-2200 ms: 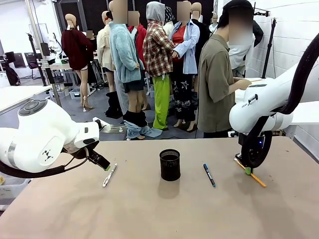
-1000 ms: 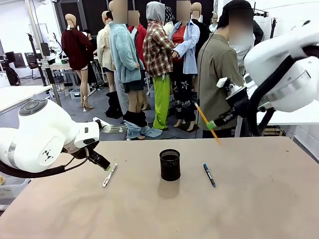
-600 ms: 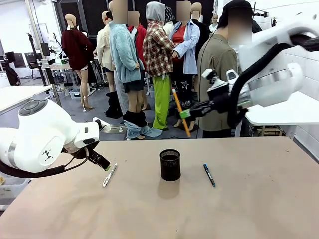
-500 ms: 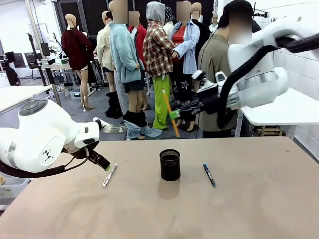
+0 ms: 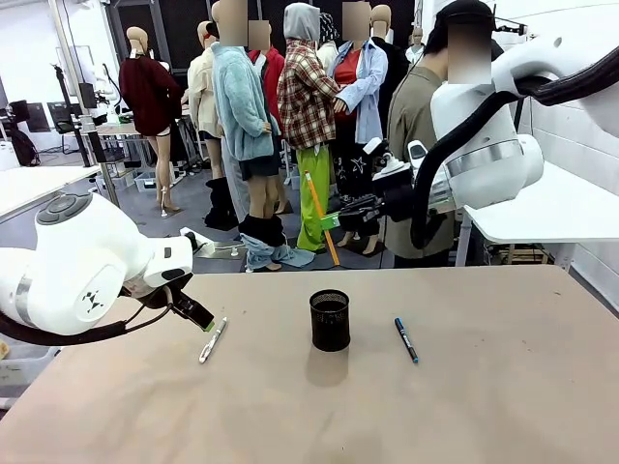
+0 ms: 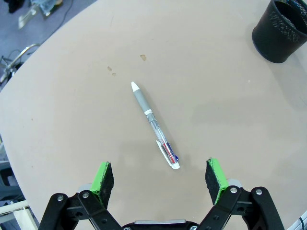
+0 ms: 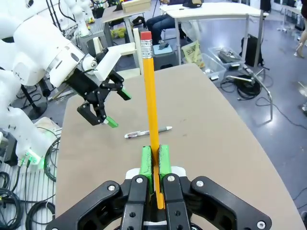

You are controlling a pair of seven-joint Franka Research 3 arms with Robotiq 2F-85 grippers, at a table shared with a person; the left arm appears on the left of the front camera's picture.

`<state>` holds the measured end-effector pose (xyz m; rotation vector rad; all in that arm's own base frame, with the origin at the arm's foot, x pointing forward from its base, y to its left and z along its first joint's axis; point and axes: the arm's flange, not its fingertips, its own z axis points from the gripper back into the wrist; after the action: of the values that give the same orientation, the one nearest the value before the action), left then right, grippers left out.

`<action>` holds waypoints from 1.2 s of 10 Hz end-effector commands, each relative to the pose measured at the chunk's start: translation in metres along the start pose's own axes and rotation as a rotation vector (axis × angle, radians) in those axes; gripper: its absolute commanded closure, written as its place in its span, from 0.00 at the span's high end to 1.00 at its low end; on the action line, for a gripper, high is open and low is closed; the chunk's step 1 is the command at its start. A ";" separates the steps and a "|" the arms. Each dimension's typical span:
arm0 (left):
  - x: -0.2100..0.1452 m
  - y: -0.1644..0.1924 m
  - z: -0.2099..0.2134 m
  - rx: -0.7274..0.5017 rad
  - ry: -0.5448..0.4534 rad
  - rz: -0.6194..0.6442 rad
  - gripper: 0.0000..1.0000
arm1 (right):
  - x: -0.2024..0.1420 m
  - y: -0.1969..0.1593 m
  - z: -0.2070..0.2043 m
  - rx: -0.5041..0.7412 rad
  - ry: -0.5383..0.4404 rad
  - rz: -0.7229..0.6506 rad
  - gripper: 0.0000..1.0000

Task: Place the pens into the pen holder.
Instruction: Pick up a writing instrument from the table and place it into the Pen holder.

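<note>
Now the right gripper [image 5: 334, 220] is clenched on the orange pencil [image 5: 320, 218]. The right wrist view shows the shaft pinched between the green pads [image 7: 147, 160], with the eraser end pointing away from the gripper.

Change: over the last two seconds this gripper has lifted the orange pencil off the right side of the tabletop [image 5: 484, 406] and carried it across toward the middle. The pencil now hangs tilted, well above the pen holder [image 5: 330, 320]. In the front view its lower tip sits roughly over the holder's mouth. Alignment in depth cannot be told from these views.

Meaning for the task: pick-up is complete and the carry appears nearly done. The remaining steps are likely alignment, descent and release. Because the pencil is tilted, its lower tip should clear the rim first; a strike on the rim could shift or tip the light mesh cup.

The left gripper [image 6: 160, 178] has not moved. It is released, jaws wide, hovering low near the white-grey pen [image 6: 152, 123], which lies flat on the tabletop to the left of the holder, untouched. The dark pen [image 5: 406, 339] with the blue end lies flat to the right of the holder.

Nothing protrudes from the holder, so probably no pen has been placed yet.
</note>
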<state>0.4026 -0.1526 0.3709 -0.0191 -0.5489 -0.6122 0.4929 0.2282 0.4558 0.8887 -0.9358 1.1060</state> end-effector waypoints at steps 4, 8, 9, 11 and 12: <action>-0.001 0.002 0.001 0.000 -0.001 0.004 1.00 | -0.029 -0.015 -0.048 0.137 0.025 -0.012 0.00; -0.001 0.002 0.001 0.000 -0.001 0.004 1.00 | -0.052 -0.033 -0.071 0.113 0.076 -0.061 0.00; -0.001 0.002 0.001 0.000 -0.001 0.004 1.00 | -0.054 -0.039 -0.071 0.122 0.062 -0.076 0.00; -0.001 0.002 0.001 0.000 -0.001 0.004 1.00 | -0.059 -0.050 -0.073 0.106 0.050 -0.070 0.00; -0.001 0.002 0.001 0.000 -0.001 0.004 1.00 | -0.062 -0.057 -0.074 0.096 0.052 -0.076 0.00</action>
<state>0.4026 -0.1525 0.3709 -0.0189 -0.5490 -0.6120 0.5391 0.2605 0.3700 0.9671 -0.7938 1.1329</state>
